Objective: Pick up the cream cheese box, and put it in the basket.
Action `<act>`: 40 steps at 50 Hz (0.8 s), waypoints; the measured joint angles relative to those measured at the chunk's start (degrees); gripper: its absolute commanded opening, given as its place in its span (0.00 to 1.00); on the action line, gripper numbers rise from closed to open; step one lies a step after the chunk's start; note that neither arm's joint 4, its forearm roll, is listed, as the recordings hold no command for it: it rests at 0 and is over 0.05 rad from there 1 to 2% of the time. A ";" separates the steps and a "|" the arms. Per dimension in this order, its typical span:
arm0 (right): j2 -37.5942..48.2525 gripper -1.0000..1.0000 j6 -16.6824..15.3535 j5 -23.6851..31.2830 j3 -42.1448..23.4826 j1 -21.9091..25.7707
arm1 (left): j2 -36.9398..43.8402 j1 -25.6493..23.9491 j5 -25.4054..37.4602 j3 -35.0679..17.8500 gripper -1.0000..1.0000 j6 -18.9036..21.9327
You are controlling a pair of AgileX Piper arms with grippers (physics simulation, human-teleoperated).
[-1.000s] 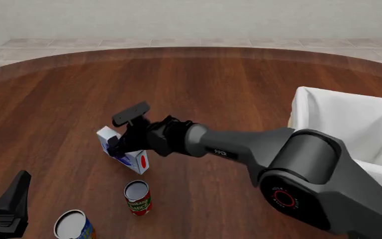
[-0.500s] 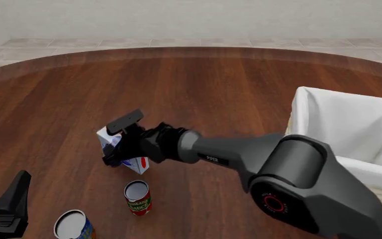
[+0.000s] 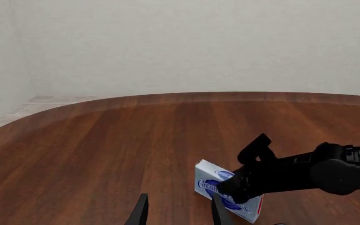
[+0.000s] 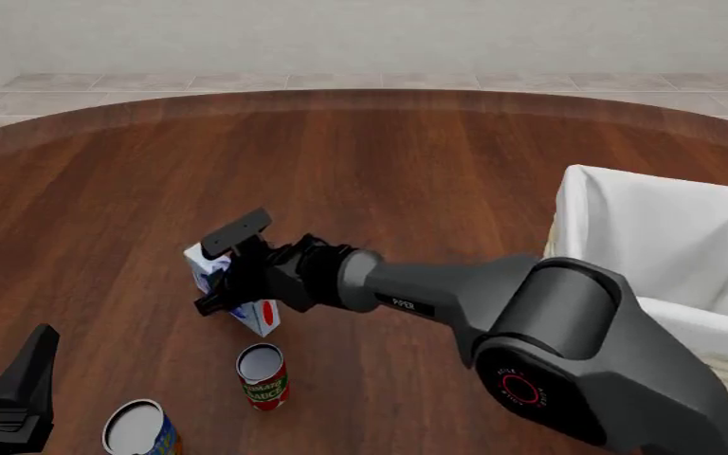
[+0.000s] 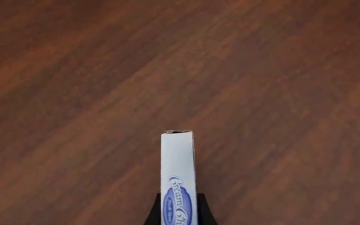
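The cream cheese box (image 4: pixel 258 310), white and light blue with a red oval on its near end, stands on a long edge on the wooden table. My right gripper (image 4: pixel 227 270) straddles it from above. In the right wrist view its two dark fingertips (image 5: pixel 152 213) press against both flat faces of the cream cheese box (image 5: pixel 178 178), so it is shut on the box. The box also shows in the left wrist view (image 3: pixel 208 176), half hidden by the right arm. My left gripper (image 3: pixel 178 213) is open near the table's front left edge (image 4: pixel 4 355). The basket (image 4: pixel 629 213) is at the right.
A red-labelled can (image 4: pixel 262 375) stands upright just in front of the box, and a blue-labelled can (image 4: pixel 140 428) is at the front left beside my left gripper. The basket's white cloth rim rises well above the table top.
My right gripper has dropped from above the box down around it and its fingers have drawn in on the box. The box has stayed in place. The left arm is still.
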 measured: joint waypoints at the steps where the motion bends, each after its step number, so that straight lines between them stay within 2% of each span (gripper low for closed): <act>1: 0.01 0.00 -0.05 -0.01 0.00 0.00 | 0.00 0.00 0.00 0.00 1.00 0.00; 40: -1.38 0.00 -1.44 1.23 0.29 -0.71 | 0.00 0.00 0.00 0.00 1.00 0.00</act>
